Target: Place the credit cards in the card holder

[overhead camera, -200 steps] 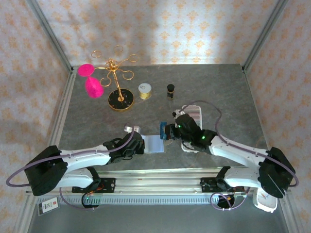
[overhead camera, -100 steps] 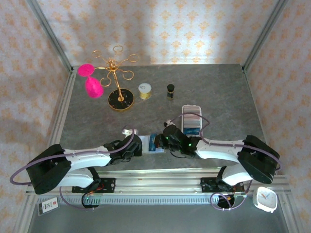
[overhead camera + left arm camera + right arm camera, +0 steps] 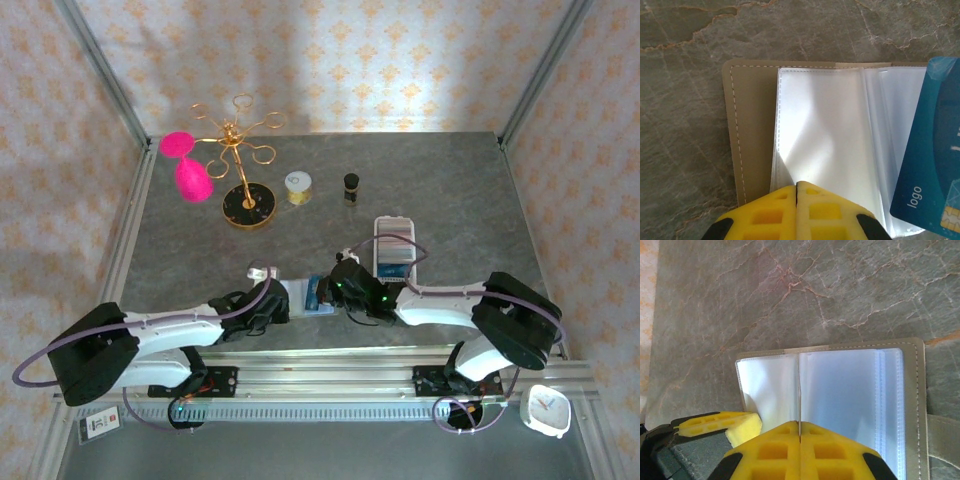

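Your left hand (image 3: 797, 186), pressed together, sits at the open card holder (image 3: 752, 130) near the tabletop's (image 3: 450, 190) front edge; your right hand (image 3: 799, 426) has swung in from the tray (image 3: 396, 232), pinching a blue card (image 3: 935, 165) over the clear sleeves (image 3: 825, 140), ready for slotting

Bare table (image 3: 460, 190) across middle and far right — free passage. Far left blocked by gold stand (image 3: 240, 165), round tin (image 3: 298, 186), dark bottle (image 3: 351, 186); near centre crowded by both arms, card holder (image 3: 297, 293), white tray (image 3: 396, 221).
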Tool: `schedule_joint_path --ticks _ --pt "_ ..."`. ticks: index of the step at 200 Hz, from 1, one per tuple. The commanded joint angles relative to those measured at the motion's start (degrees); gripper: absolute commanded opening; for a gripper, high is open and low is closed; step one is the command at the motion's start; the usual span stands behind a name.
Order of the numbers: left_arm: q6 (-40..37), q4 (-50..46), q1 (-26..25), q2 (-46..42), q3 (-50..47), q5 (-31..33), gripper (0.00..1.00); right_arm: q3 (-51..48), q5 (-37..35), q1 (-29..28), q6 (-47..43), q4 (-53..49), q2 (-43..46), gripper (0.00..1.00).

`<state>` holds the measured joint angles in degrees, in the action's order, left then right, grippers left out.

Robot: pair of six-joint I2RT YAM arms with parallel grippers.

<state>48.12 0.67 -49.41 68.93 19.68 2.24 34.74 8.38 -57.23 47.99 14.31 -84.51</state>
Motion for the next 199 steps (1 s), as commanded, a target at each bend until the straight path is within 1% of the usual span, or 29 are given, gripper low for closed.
schedule_joint_path --ticks 1,36,52,76,104,154,199 --pt "0.6 -3.8 0.3 -0.5 -1.5 2.0 0.00 1.1 -0.2 -0.3 0.3 3.2 -1.0 0.00" --pt "0.9 -3.4 0.3 -0.8 -2.0 1.9 0.00 0.1 -1.2 -0.3 1.5 5.1 -0.3 0.00" --pt "1.0 -3.2 0.3 -1.0 -2.4 1.7 0.00 -0.5 -0.3 -0.3 2.1 6.9 -1.0 0.00" --pt "1.1 -2.9 0.3 -1.3 -2.5 1.5 0.00 -0.1 0.7 -0.3 2.2 7.1 -2.9 0.00" --pt "1.1 -2.8 0.3 -1.4 -2.6 1.5 0.00 0.8 -0.1 -0.4 1.5 4.6 -4.0 0.00" --pt "1.2 -2.5 0.3 -1.2 -2.9 1.4 0.00 0.6 -2.5 -0.4 0.6 1.6 -3.1 0.00" --pt "1.5 -1.9 0.3 -1.3 -3.5 1.1 0.00 -0.9 -2.5 -0.4 1.1 2.5 -1.7 0.00"
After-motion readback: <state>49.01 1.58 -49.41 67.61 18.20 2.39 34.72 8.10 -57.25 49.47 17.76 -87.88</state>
